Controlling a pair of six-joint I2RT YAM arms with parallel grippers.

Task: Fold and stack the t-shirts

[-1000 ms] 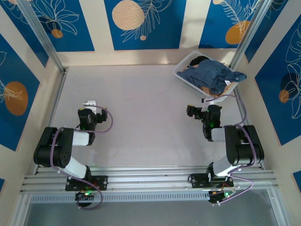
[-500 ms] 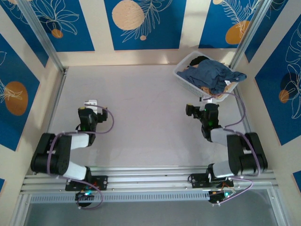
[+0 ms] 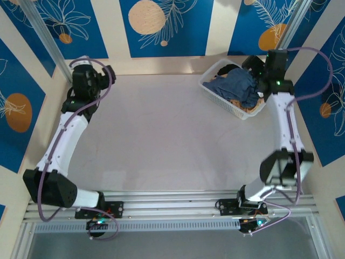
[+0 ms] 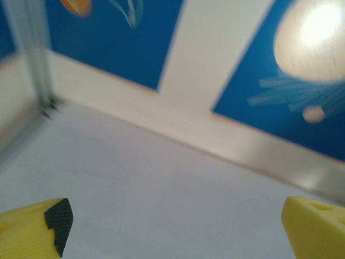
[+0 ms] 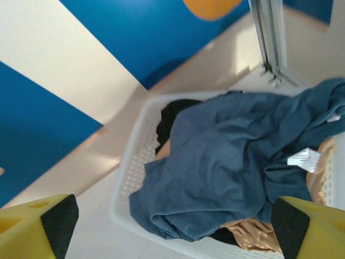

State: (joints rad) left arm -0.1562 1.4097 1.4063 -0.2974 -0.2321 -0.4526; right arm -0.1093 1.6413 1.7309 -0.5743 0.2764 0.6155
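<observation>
A dusty slate-blue t-shirt (image 5: pixel 232 162) lies crumpled on top of the white lattice basket (image 5: pixel 135 156), spilling over its rim. A tan-beige t-shirt (image 5: pixel 253 233) peeks out under it at the basket's near side. In the top view the blue t-shirt (image 3: pixel 240 86) fills the basket (image 3: pixel 213 91) at the back right. My right gripper (image 5: pixel 175 226) hangs open well above the blue t-shirt, holding nothing; from above, the right gripper (image 3: pixel 254 70) is over the basket's far side. My left gripper (image 4: pixel 178 226) is open over bare table, and the left gripper (image 3: pixel 83 73) is near the back left corner.
A dark garment (image 5: pixel 172 116) lies deep in the basket under the blue shirt. A metal post (image 4: pixel 32 54) stands at the back left corner, another post (image 5: pixel 269 38) behind the basket. The blue-and-cream back wall (image 3: pixel 167 32) closes off the table.
Both arms have stretched out from near their bases. The left went to the back left corner, the right to above the basket.
</observation>
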